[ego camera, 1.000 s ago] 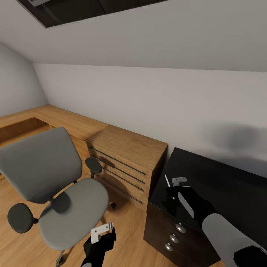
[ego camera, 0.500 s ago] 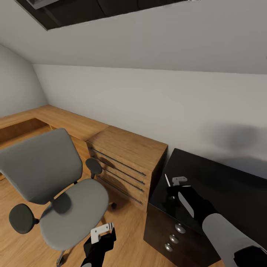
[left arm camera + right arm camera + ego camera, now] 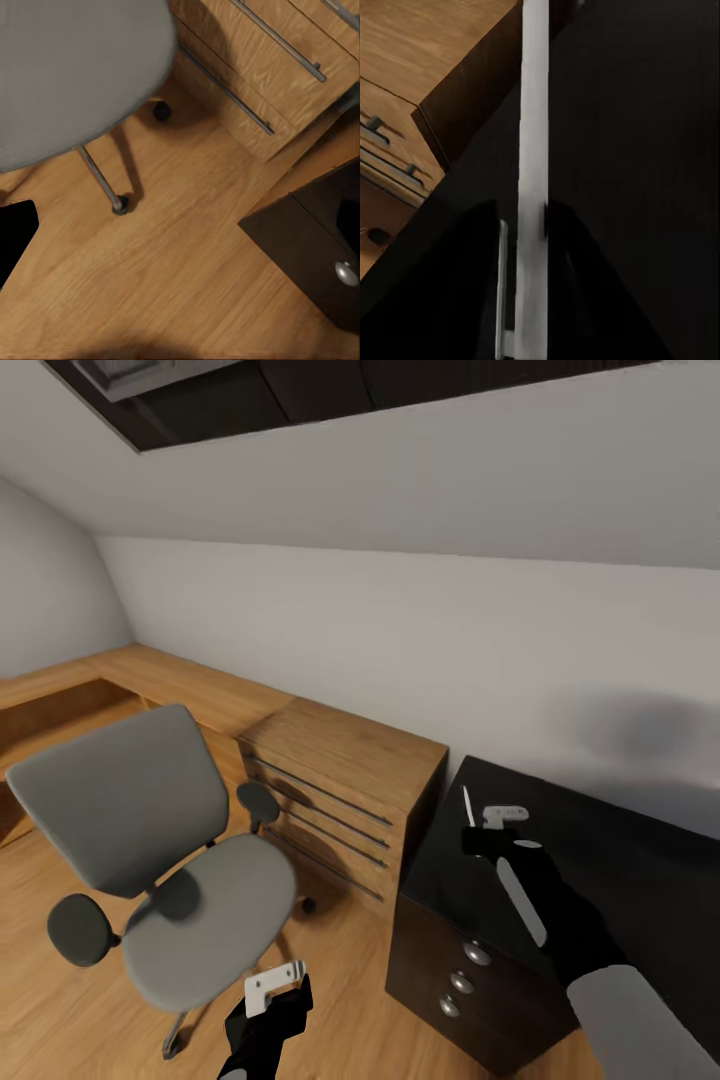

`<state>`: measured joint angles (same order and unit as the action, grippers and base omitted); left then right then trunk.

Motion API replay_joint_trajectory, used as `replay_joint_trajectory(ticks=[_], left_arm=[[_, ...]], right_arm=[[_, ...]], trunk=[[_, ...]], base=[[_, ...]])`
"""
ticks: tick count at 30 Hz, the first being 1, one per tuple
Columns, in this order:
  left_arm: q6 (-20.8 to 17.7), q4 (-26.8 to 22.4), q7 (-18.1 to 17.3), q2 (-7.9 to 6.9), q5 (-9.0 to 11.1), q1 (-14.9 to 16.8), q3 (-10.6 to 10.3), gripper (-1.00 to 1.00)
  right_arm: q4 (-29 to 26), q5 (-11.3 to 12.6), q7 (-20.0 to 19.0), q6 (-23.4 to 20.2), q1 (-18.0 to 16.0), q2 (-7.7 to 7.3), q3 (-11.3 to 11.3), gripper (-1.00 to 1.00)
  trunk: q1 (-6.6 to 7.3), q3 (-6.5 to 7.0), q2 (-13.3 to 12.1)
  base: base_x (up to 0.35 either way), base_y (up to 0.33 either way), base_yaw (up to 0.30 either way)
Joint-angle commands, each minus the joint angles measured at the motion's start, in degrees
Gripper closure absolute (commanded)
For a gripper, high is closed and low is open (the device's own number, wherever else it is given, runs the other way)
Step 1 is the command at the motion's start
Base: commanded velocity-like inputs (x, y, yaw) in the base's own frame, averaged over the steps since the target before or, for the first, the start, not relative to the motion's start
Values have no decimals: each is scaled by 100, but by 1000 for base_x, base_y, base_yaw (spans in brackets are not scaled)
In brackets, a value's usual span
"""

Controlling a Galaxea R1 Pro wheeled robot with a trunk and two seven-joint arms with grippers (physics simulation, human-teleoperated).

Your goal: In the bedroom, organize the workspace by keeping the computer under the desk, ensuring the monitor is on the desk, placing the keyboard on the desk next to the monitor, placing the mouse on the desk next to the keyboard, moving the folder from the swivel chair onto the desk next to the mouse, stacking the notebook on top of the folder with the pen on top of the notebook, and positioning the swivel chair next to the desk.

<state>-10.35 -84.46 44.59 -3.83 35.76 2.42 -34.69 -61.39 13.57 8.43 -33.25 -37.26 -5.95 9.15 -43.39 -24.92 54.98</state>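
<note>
A thin white pen (image 3: 467, 805) stands nearly upright in my right gripper (image 3: 480, 838), which is shut on it above the near-left corner of the black desk (image 3: 620, 860). The right wrist view shows the pen (image 3: 534, 150) pinched between two dark fingers (image 3: 561, 232) over the glossy desk top (image 3: 645, 150). The grey swivel chair (image 3: 150, 830) stands on the wooden floor to the left, its seat bare. My left gripper (image 3: 275, 990) hangs low in front of the chair, open with nothing in it. Its wrist view looks down on the chair seat (image 3: 67, 67) and a caster (image 3: 120, 204).
A light wooden drawer chest (image 3: 340, 780) stands between the chair and the desk's dark drawer unit (image 3: 450, 960) with round silver knobs (image 3: 346, 272). A long wooden worktop (image 3: 150, 680) runs along the white wall. Wooden floor (image 3: 187, 262) lies between chair and desk.
My right gripper has carried the pen a little up and farther over the desk corner. The whole view has shifted slightly; the left gripper holds its place.
</note>
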Motion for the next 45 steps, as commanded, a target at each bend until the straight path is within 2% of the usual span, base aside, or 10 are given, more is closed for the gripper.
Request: replay_joint_trajectory(ticks=[1,3,4,11,12,15,17,28,39,45], left_arm=[[-26,-9,41,-7,17,6,-13,-100],[-26,-9,41,-9,18,5,-12,-100],[-28,-4,37,-9,20,4,-12,-100],[-28,-1,34,-5,19,5,-11,-100],[-29,-1,36,-6,19,4,-11,-100],[-29,-1,37,-5,19,6,-11,-100],[-39,8,34,-9,31,6,-7,-100],[-38,176,32,-12,28,5,55,-100],[-39,469,7,-17,27,5,414,-100],[4,1474,3,-21,12,4,429,-100]], right_arm=[[-170,74,89,-77,64,-4,-36,100],[-608,75,162,-253,253,1,-143,100],[-1197,75,229,-444,528,10,-251,100],[-1363,81,245,-491,602,16,-359,100],[-1409,84,247,-498,612,82,-543,100],[-1420,84,249,-498,613,162,-701,100],[-1473,77,247,-498,615,342,-1079,100],[-1472,75,247,-498,615,367,-1202,100],[-1463,75,247,-490,615,367,-1274,100],[-1455,74,247,-490,615,367,-1334,100]], trunk=[[25,12,-37],[69,48,-117],[91,66,-157],[245,191,-438],[245,191,-438],[245,191,-438],[245,191,-438],[245,191,-438],[245,191,-438],[245,191,-438]], base=[[-320,0,0],[-326,0,0],[-175,0,0],[-74,0,0],[-6,0,0],[-4,0,0],[-1,0,0],[-104,0,-179],[-249,0,-46],[-16,0,-1]])
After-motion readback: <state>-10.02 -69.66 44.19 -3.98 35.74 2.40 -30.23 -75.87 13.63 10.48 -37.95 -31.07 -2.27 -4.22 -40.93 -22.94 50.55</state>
